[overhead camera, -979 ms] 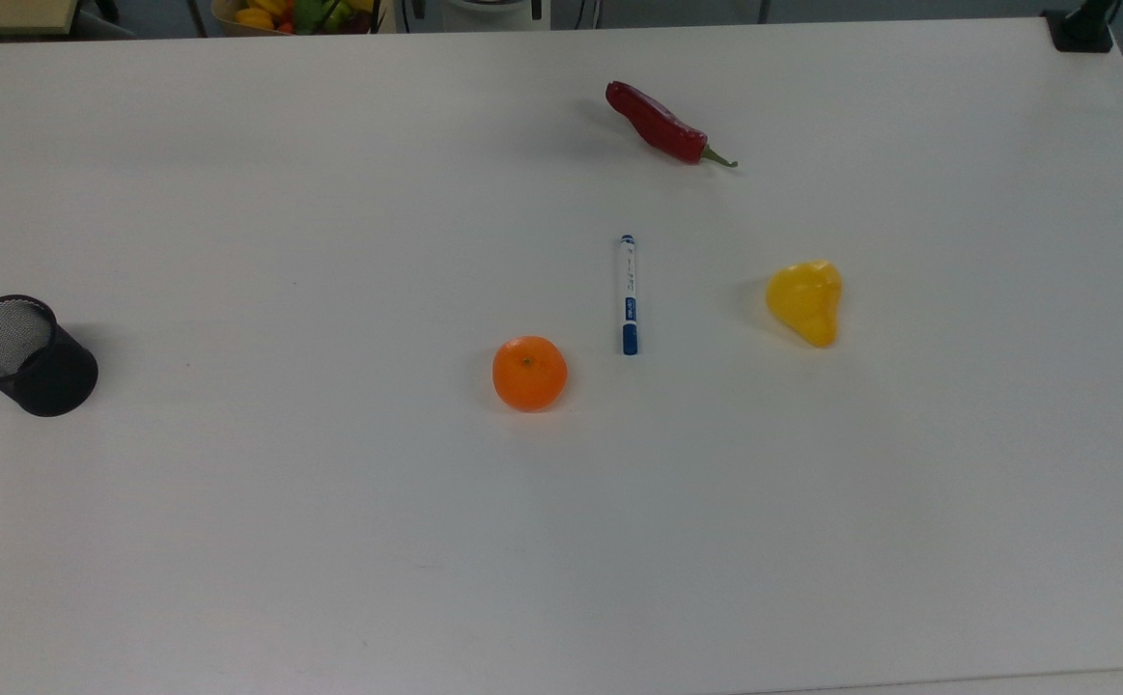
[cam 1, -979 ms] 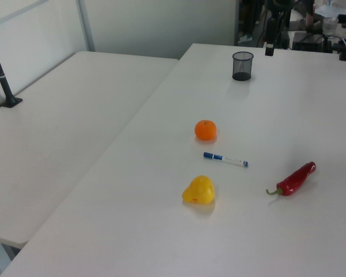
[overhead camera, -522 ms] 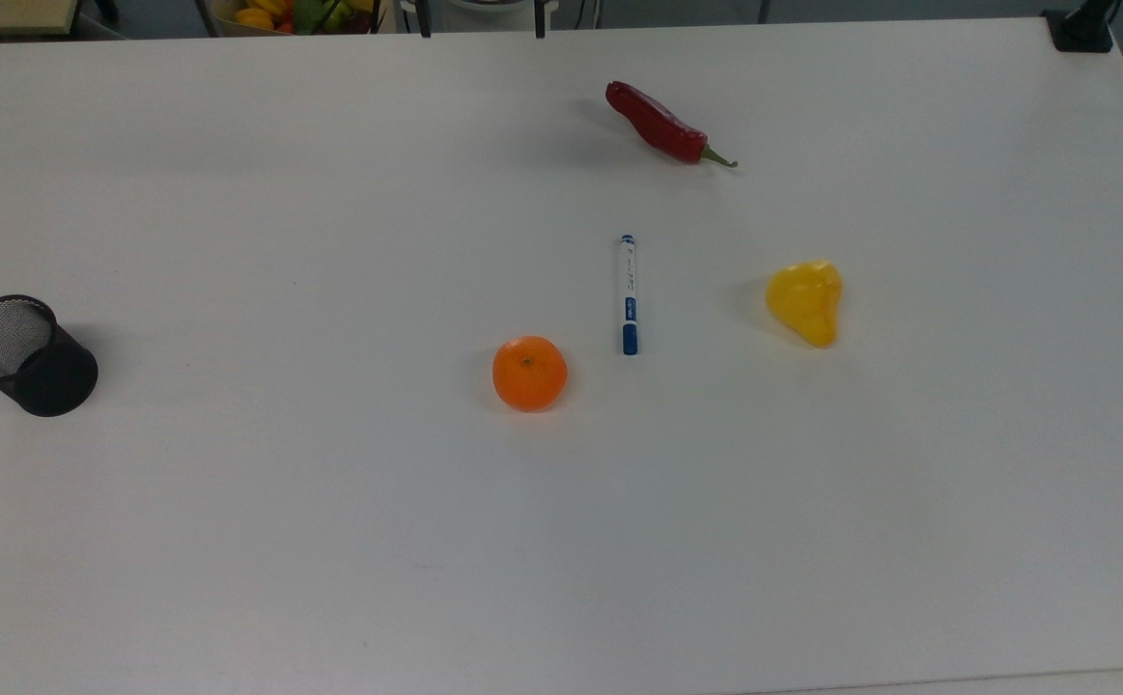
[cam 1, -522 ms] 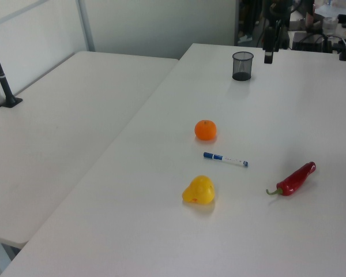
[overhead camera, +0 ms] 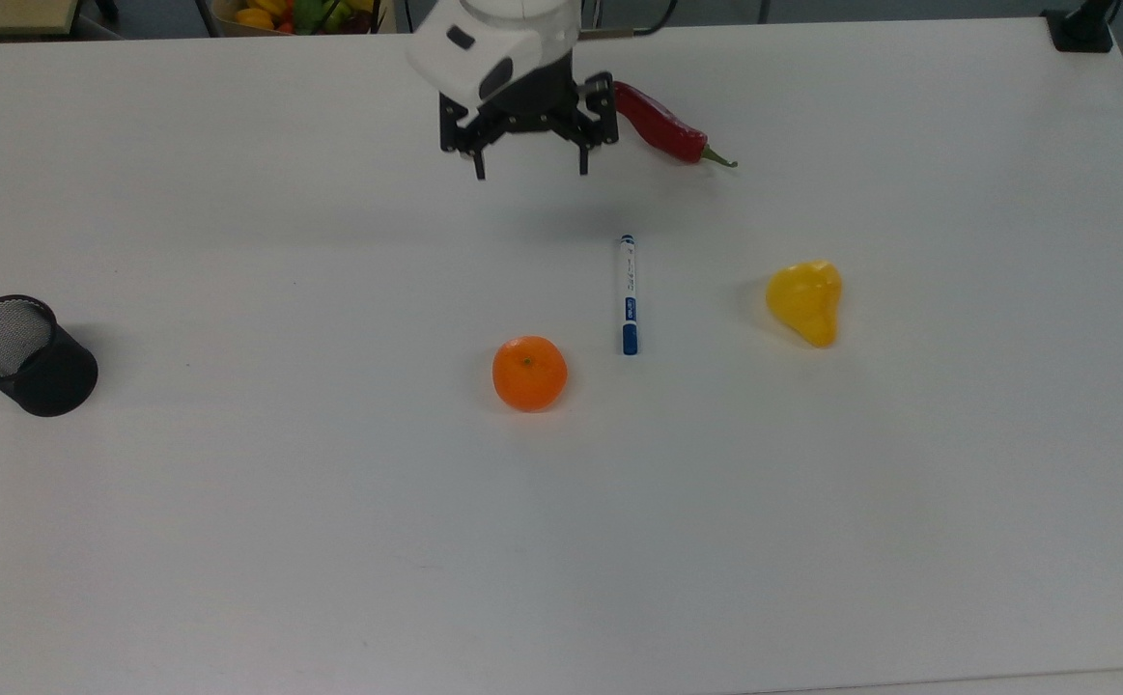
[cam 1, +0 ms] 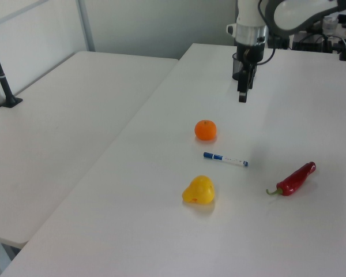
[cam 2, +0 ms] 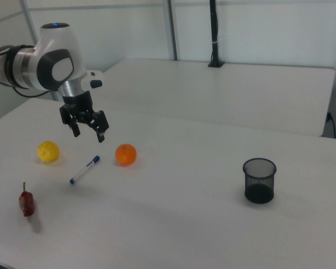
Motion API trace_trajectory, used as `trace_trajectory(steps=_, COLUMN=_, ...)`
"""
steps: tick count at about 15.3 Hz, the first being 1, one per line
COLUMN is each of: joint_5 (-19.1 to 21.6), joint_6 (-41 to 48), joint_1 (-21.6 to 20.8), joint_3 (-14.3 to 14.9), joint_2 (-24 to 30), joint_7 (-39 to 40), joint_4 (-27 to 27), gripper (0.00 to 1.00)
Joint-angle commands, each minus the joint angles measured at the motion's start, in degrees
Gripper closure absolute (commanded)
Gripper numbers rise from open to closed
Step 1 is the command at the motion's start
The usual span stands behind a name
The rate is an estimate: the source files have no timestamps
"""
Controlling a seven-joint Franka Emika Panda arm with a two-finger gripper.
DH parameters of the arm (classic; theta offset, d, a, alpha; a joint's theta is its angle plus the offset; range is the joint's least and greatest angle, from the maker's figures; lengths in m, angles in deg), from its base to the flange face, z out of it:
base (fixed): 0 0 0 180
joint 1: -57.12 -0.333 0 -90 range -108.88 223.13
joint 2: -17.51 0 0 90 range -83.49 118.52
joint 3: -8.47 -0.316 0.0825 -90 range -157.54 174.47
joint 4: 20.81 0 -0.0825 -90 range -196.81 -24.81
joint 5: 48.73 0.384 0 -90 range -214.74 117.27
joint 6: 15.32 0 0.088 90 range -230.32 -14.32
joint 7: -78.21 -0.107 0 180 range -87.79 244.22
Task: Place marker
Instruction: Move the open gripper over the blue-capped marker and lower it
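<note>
Marker (overhead camera: 628, 294) lies flat on the white table (overhead camera: 233, 541), between the orange (overhead camera: 529, 373) and the yellow pepper (overhead camera: 805, 300), touching neither; dark blue cap toward the top view's bottom. Gripper (overhead camera: 529, 172) hangs above the table with fingers spread wide and nothing between them, well apart from the marker. In the top view its black body covers the tip of the red chili (overhead camera: 662, 125); the arm is cut off at the frame edge. In the left view the gripper partly hides the black mesh pen cup (cam 2: 259, 180). Marker label print is illegible.
</note>
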Motion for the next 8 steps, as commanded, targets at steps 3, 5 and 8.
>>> trace_trajectory(steps=3, joint_5=-0.5, joint_6=-10.6, joint_1=-2.3, joint_3=-0.8, joint_2=-2.6, joint_7=-0.6, joint_4=-5.0, gripper=0.0)
trace_trajectory(steps=5, joint_5=-0.5, joint_6=-14.4, joint_1=-3.1, joint_3=-0.7, joint_2=-4.5, joint_7=-0.6, joint_4=-5.6, gripper=0.0)
trace_trajectory(steps=8, joint_5=-0.5, joint_6=-18.5, joint_1=-3.2, joint_3=-0.7, joint_2=-6.6, joint_7=-0.7, joint_4=-6.3, gripper=0.0)
